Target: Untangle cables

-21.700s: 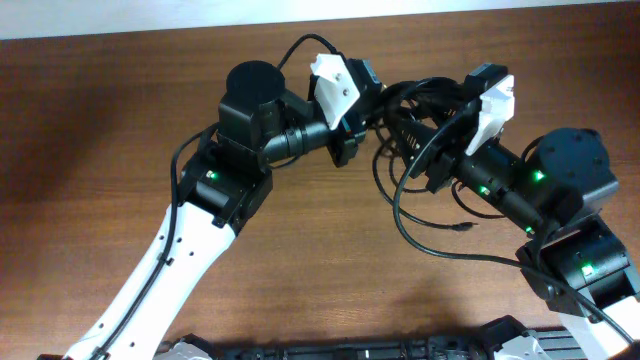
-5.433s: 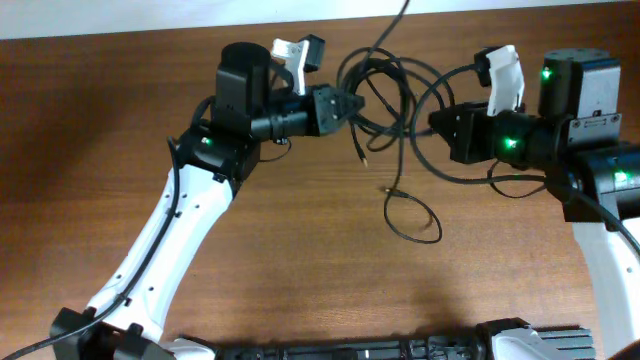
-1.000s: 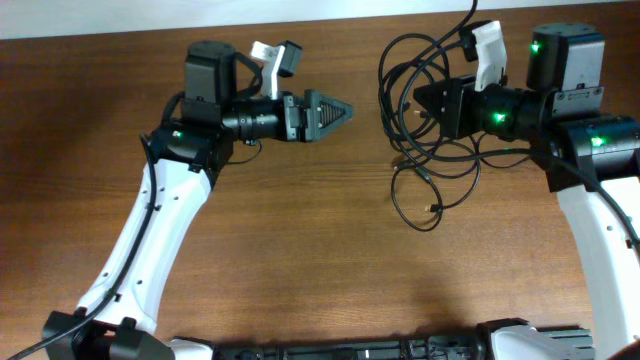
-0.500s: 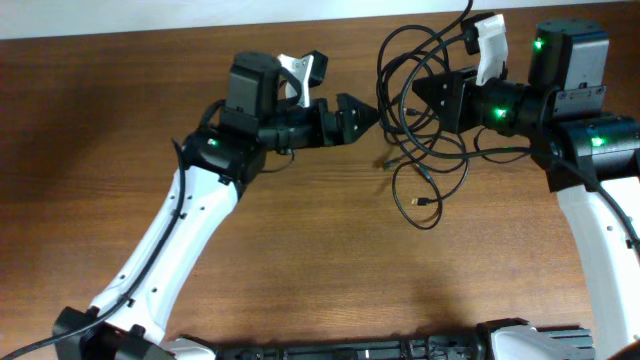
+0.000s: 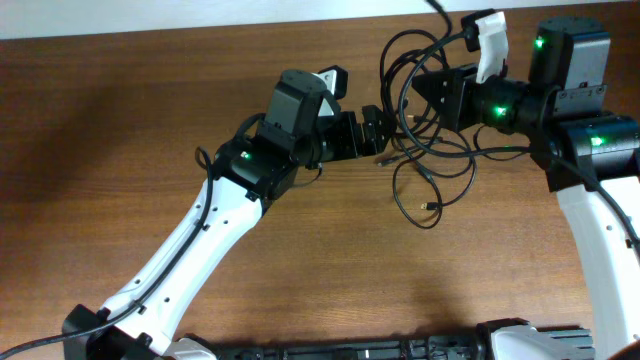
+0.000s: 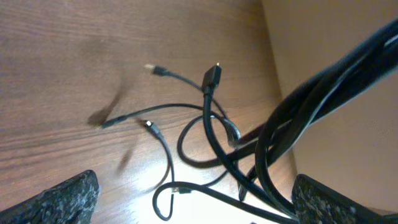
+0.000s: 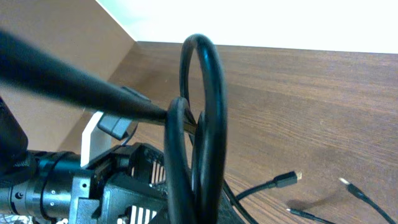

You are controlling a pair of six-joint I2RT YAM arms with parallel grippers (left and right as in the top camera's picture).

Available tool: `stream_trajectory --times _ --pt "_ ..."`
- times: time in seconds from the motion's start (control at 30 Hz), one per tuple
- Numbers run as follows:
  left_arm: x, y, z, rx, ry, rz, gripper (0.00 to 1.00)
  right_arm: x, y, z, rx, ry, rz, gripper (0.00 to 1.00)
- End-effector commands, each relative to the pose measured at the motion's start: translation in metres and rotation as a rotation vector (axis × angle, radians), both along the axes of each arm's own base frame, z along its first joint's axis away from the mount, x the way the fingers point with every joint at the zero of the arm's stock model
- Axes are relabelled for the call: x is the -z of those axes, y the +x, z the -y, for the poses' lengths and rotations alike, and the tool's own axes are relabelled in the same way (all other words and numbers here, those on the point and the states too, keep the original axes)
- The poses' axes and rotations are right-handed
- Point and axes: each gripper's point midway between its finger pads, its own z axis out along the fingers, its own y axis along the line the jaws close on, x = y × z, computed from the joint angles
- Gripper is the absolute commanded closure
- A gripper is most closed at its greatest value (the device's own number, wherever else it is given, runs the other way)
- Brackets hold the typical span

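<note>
The cables (image 6: 323, 96) hang as one knotted bunch from the right hand (image 5: 425, 88), which is clenched around several strands gathered into a tight loop. From that hand the tangle hangs down in the air above the bench (image 5: 100, 150). Its long axis runs from the bench's far edge, just beyond the right hand, toward the near side. The lowest loop hangs above the wood on the near side of the right hand. A black plug (image 6: 213, 76) and a few thinner tipped ends dangle there too, fanned away from the bunch and pointing different ways.

The left hand (image 5: 378, 132) is released, with its jaws spread wide and holding nothing. It sits just beside the right hand, facing the strands that drop from it.

We judge the step in hand to be the left hand's reach for a single strand while the right hand anchors the bunch. The next move calls for closing on just one cable below the right hand's grip, not the whole bundle. That cable should then be drawn away from the right hand, so its free end slides out through the loops rather than tightening them.
</note>
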Motion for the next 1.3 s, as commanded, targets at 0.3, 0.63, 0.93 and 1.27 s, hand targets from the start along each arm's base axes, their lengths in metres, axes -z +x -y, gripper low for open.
stream_trajectory --times 0.3,0.63,0.93,1.27 --pt "0.006 -0.016 0.013 0.074 0.075 0.050 0.07 -0.015 -0.002 -0.008 -0.051 0.042 0.047 0.96" --pt "0.012 -0.024 0.032 0.143 0.087 0.085 0.08 -0.016 -0.002 -0.008 -0.051 0.042 0.049 0.96" --pt "-0.023 -0.018 0.052 0.253 0.000 0.285 0.58 -0.012 -0.004 -0.007 -0.050 0.040 0.028 0.96" --pt "-0.052 -0.011 0.030 0.328 -0.039 0.413 1.00 0.006 0.001 0.009 0.049 -0.034 -0.025 0.96"
